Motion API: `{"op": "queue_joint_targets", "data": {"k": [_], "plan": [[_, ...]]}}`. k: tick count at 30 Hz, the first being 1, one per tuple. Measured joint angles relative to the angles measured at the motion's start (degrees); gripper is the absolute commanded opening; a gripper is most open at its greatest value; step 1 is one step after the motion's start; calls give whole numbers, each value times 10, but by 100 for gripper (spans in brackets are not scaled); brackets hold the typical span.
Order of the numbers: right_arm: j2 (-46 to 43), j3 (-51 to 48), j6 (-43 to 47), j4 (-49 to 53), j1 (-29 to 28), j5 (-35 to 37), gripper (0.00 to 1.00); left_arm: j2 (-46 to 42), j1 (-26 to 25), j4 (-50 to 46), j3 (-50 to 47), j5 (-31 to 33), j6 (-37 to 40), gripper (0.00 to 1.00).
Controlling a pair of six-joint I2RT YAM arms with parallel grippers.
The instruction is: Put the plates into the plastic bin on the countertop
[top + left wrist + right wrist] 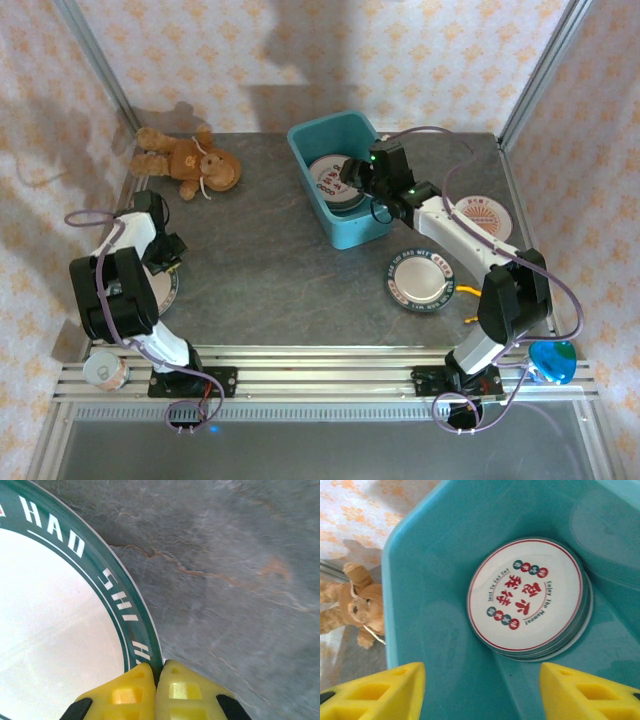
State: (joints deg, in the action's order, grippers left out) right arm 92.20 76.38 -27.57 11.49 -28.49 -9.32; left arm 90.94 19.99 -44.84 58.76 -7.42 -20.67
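The teal plastic bin (pixel 310 165) stands at the back centre of the countertop (pixel 290 270), with a stack of plates (pixel 530 597) inside; the top one has red printed characters. My right gripper (pixel 352 172) hovers open over the bin, its yellow fingers (pixel 380 692) wide apart and holding nothing. A green-rimmed plate (pixel 422 278) lies right of centre, and an orange-patterned plate (pixel 480 215) lies behind it. At the left, my left gripper (pixel 159 672) is shut on the rim of a green-lettered plate (pixel 55 620) that rests on the countertop (pixel 235 580).
A brown teddy bear (pixel 190 162) lies at the back left. A small round tin (pixel 104 372) sits at the near left by the rail, and a blue round object (pixel 553 362) at the near right. Aluminium posts frame the corners.
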Motion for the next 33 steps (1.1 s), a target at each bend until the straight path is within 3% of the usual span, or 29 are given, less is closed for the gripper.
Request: {"op": "queue_joint_targets", "data": {"k": [15, 22, 33], "plan": [[5, 17, 74, -62, -75, -122, 49, -122, -83, -22, 12, -72, -113, 0], [28, 23, 128, -92, -134, -149, 50, -179, -124, -23, 29, -85, -183, 0], [91, 26, 223, -145, -220, -149, 54, -185, -198, -22, 107, -87, -269, 0]]}}
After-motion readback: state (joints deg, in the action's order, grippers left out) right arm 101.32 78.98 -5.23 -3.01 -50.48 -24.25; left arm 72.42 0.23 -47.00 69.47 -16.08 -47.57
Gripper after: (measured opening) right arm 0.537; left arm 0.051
